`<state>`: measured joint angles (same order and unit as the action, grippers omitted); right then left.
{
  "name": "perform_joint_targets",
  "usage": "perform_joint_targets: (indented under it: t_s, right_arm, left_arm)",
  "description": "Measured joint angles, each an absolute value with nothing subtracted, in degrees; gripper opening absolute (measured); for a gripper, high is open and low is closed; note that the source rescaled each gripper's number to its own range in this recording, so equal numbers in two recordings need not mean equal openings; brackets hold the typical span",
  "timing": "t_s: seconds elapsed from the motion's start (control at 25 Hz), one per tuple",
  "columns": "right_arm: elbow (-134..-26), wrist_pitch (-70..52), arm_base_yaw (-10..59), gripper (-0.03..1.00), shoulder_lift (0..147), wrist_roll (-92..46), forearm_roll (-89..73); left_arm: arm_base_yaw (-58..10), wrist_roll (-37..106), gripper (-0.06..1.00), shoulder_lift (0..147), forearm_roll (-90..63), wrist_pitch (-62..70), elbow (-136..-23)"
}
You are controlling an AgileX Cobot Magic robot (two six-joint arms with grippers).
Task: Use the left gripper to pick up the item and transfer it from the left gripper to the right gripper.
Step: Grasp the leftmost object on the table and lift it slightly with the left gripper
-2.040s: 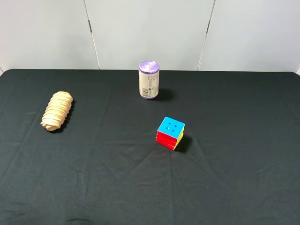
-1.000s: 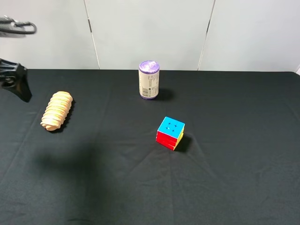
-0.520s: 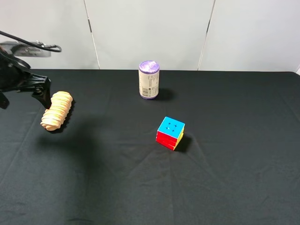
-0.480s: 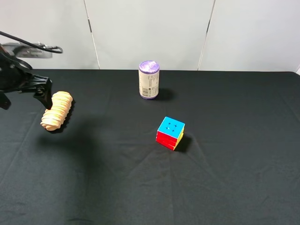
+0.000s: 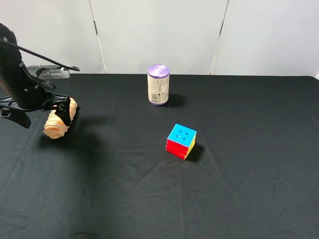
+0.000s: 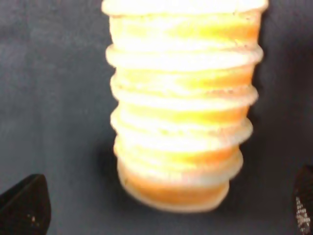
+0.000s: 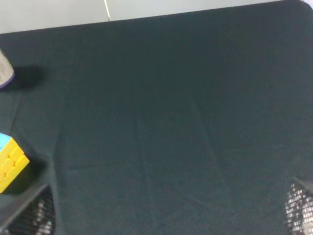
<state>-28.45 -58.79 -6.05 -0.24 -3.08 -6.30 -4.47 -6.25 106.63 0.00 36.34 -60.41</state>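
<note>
Straddling item (image 6: 181,112) with left gripper (image 5: 44,118), fingers (image 6: 24,205) open; next: close on it, lift off desk (image 5: 224,199).

- The left gripper (image 5: 45,121) is matt black all over, with two blunt, wedge-shaped fingers (image 5: 62,112).
- A black cable (image 5: 40,55) stretches above it in one long, nearly straight line.
- A flat grey camera block (image 5: 50,73) is mounted by the wrist (the only pale part).
- Seen close, its fingertips (image 6: 24,203) are rounded and black, one finely speckled.
- The right gripper (image 7: 161,215) shows only dark pads (image 7: 34,218) with a fine mesh pattern.
</note>
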Motion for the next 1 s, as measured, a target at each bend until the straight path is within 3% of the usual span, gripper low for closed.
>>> perform_joint_targets:
  t_s: [0.88,1.0]
  right_arm:
    - [-28.5,-58.8,-6.0,1.00,-0.2,-3.1,-6.3]
    - [-28.5,-58.8,-6.0,1.00,-0.2,-3.1,-6.3]
  left_arm:
    - [-5.5,-6.2,1.00,113.4,0.0,30.9,-60.5]
    - [-5.5,-6.2,0.95,113.4,0.0,30.9,-60.5]
